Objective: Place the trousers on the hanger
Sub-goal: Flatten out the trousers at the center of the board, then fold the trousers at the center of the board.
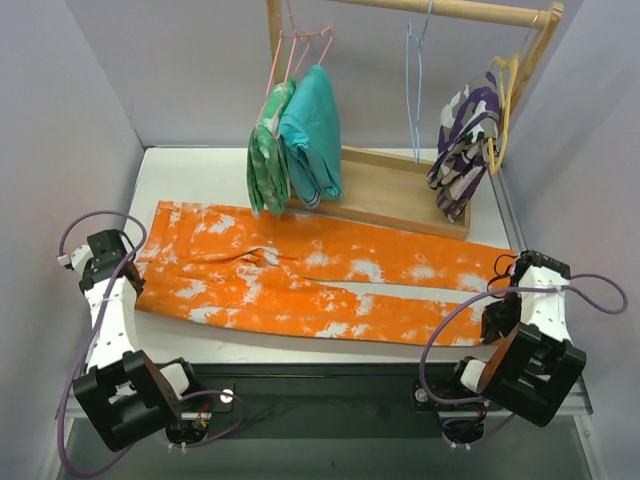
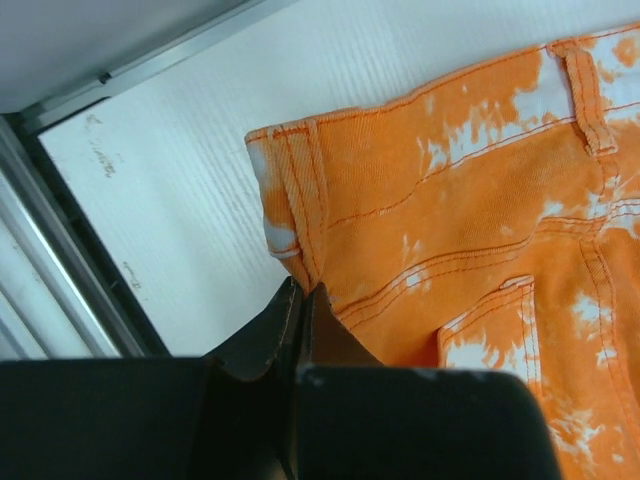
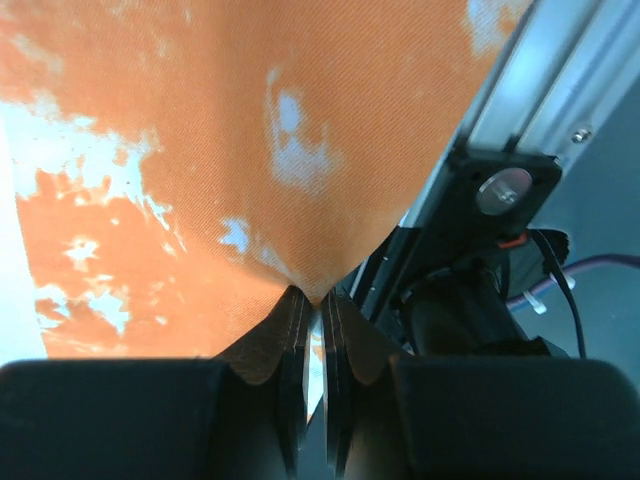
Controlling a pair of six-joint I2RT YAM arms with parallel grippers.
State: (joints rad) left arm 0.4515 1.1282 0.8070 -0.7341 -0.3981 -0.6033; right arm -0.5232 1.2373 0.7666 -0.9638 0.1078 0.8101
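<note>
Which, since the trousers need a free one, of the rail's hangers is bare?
The light-blue wire hanger, between the others. It alone carries nothing: the pink hangers hold the teal garment and the green garment, the yellow hanger the purple-and-white garment.

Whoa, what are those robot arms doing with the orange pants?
Two robot arms are getting the trousers ready to hang up. The left claw is pinching the waistband corner, and the right claw is pinching the leg end. The trousers' near edge is held up off the table. The blue hanger hangs empty on the wooden rail at the back, so nothing is on it yet.
</note>
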